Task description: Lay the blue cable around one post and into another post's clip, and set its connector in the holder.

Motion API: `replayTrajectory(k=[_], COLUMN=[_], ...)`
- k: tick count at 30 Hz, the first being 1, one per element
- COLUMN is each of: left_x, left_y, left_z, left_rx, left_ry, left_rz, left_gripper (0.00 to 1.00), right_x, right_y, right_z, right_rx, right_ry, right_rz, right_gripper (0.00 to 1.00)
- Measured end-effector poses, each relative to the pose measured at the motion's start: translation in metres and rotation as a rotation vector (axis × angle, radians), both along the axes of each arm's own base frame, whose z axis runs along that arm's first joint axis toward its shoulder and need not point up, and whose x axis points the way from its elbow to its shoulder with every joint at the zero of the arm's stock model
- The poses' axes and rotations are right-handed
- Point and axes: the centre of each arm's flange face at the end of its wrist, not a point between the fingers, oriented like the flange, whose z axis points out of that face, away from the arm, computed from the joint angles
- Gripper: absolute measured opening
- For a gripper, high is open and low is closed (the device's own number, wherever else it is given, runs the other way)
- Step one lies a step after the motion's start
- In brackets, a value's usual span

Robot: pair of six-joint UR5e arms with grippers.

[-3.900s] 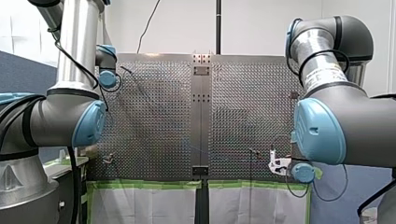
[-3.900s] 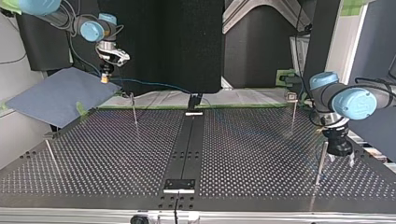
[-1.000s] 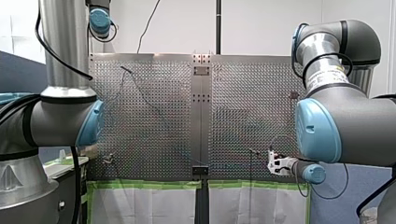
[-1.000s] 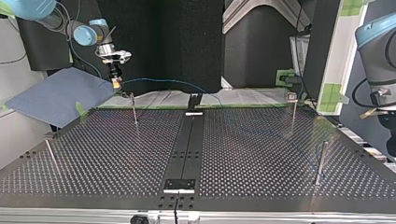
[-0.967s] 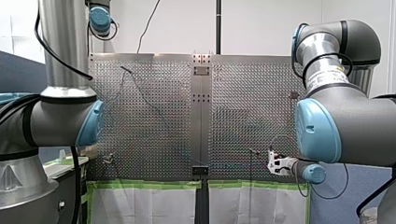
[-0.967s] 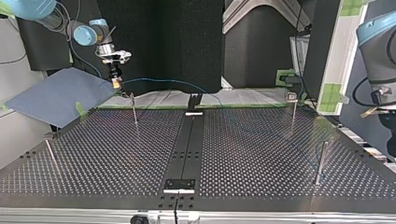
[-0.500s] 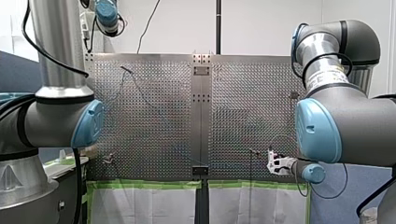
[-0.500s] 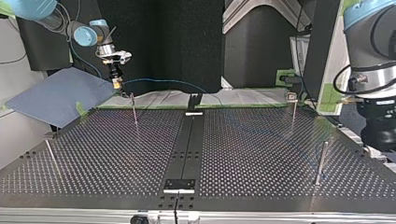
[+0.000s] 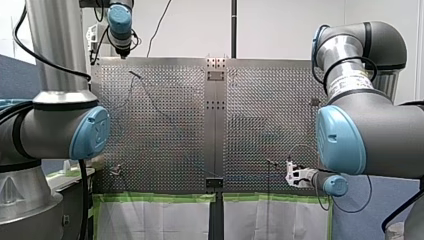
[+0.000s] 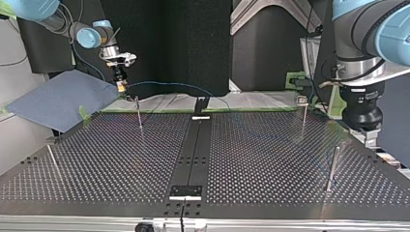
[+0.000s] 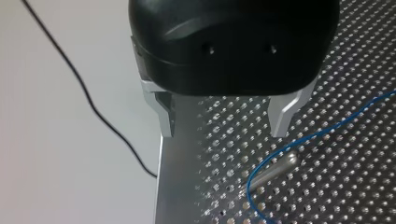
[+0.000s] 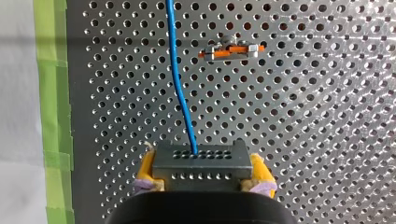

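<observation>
My right gripper [image 12: 198,181] is shut on the grey connector [image 12: 200,161], yellow pads on either side of it. The blue cable [image 12: 180,88] leaves the connector and runs ahead, passing beside a post with an orange clip [image 12: 229,51]. At the top view's back left, this gripper [image 10: 121,83] hangs just above that post [image 10: 139,115]. My left gripper [image 11: 224,126] is open and empty, its metal fingers [image 11: 166,116] above the table's edge. Beneath it the cable [image 11: 327,133] loops around a plain post [image 11: 275,168]. In the top view the left gripper [image 10: 367,135] hovers at the right.
A black rail [image 10: 193,150] runs down the table's middle with brackets at both ends [image 10: 185,191]. Two more posts [image 10: 303,113] [image 10: 331,168] stand at the top view's right, another [image 10: 52,162] at its left. A blue sheet [image 10: 58,99] lies beyond the back left corner.
My left arm has lifted away from the posts at the top view's right, swung out to the edge and come partly back; in the front view its wrist rose, then moved right along the far edge. My right arm has shifted a little sideways.
</observation>
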Motion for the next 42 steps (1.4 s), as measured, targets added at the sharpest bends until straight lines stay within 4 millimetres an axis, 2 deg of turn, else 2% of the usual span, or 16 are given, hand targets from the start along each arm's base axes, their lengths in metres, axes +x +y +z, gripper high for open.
replayTrajectory(k=[11,21,42], left_x=[-0.008,-0.019,-0.047], left_y=[-0.006,-0.007,-0.004], left_z=[0.021,0.016,0.008], left_rx=[0.080,0.143,0.116], left_ry=[0.055,0.166,0.340], left_rz=[-0.062,-0.079,-0.047], left_gripper=[1.00,1.00,1.00], right_x=[0.000,0.001,0.002], right_y=[-0.001,-0.001,0.000], right_z=[0.000,0.000,0.000], right_rx=[0.001,0.001,0.003], right_ry=[-0.003,-0.002,0.003], right_rz=[0.000,0.002,0.004], right_gripper=[0.00,0.00,0.00])
